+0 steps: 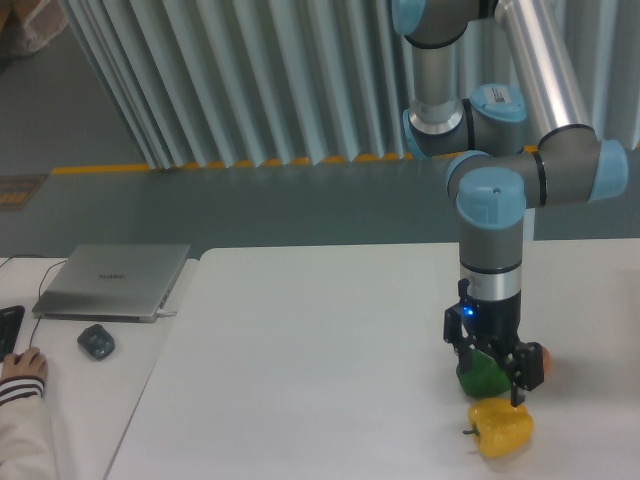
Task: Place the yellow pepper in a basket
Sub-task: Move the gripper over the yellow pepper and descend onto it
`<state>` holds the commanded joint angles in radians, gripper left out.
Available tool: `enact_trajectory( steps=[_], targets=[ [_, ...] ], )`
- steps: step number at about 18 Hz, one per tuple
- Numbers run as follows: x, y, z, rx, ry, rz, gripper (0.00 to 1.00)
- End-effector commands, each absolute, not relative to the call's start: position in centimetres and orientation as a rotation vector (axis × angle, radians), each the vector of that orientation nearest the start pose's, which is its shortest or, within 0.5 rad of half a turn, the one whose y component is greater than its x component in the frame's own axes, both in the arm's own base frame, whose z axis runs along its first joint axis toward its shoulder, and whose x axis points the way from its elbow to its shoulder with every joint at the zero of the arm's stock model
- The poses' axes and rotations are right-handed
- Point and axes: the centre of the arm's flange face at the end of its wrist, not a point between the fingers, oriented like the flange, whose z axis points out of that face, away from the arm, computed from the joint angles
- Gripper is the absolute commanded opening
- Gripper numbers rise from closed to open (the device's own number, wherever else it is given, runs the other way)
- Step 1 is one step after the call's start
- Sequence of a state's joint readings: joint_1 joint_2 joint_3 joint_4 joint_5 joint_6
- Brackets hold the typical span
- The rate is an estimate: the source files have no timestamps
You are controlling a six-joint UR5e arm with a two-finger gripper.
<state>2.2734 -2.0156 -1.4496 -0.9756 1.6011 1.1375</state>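
The yellow pepper (503, 428) lies on the white table (320, 350), near the front edge on the right side. It is glossy and lobed, and its short dark stem points to the left. Nothing holds it.

Directly behind it, and very close to it, sits the green pepper (481, 374). It is partly covered by the gripper (492, 368), which points down from the grey and blue arm (490, 220). The two dark fingers stand apart, one at the left of the green pepper and one at its right, lower down in the picture. From this view I cannot tell how high they are, or if they touch the green pepper or press on it. A small blue light shines on the wrist above the fingers.

A small orange-pink ball (540, 357) shows just to the right of the gripper.

Far to the left, a closed grey laptop (115, 280) and a dark mouse (96, 341) lie on another surface. A person's hand (20, 368) rests at the left edge.
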Motion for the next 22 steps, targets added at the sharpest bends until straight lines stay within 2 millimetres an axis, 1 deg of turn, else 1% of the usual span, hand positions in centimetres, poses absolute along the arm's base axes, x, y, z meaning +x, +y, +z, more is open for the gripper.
enact_trajectory(
  steps=[2, 3, 7, 10, 11, 13, 16, 17, 20, 22],
  targets=[
    [-34.0, 59.8, 34.2, -2.937, 0.732, 0.369, 1.0],
    [-33.7, 60.2, 33.7, -2.942, 0.738, 0.363, 1.0],
    [-33.8, 60.3, 33.2, -2.95, 0.712, 0.356, 1.0],
    [-33.8, 60.6, 32.4, -2.969, 0.643, 0.338, 1.0],
    [-33.8, 60.8, 32.5, -2.968, 0.623, 0.342, 1.0],
    [-34.0, 60.9, 31.5, -2.978, 0.616, 0.328, 1.0],
    [-34.2, 61.4, 30.5, -2.971, 0.617, 0.338, 1.0],
    [-33.9, 61.6, 30.4, -2.969, 0.621, 0.337, 1.0],
    [-33.4, 62.1, 29.2, -2.979, 0.631, 0.314, 1.0],
    [-33.2, 62.3, 28.8, -2.982, 0.637, 0.307, 1.0]
  ],
)
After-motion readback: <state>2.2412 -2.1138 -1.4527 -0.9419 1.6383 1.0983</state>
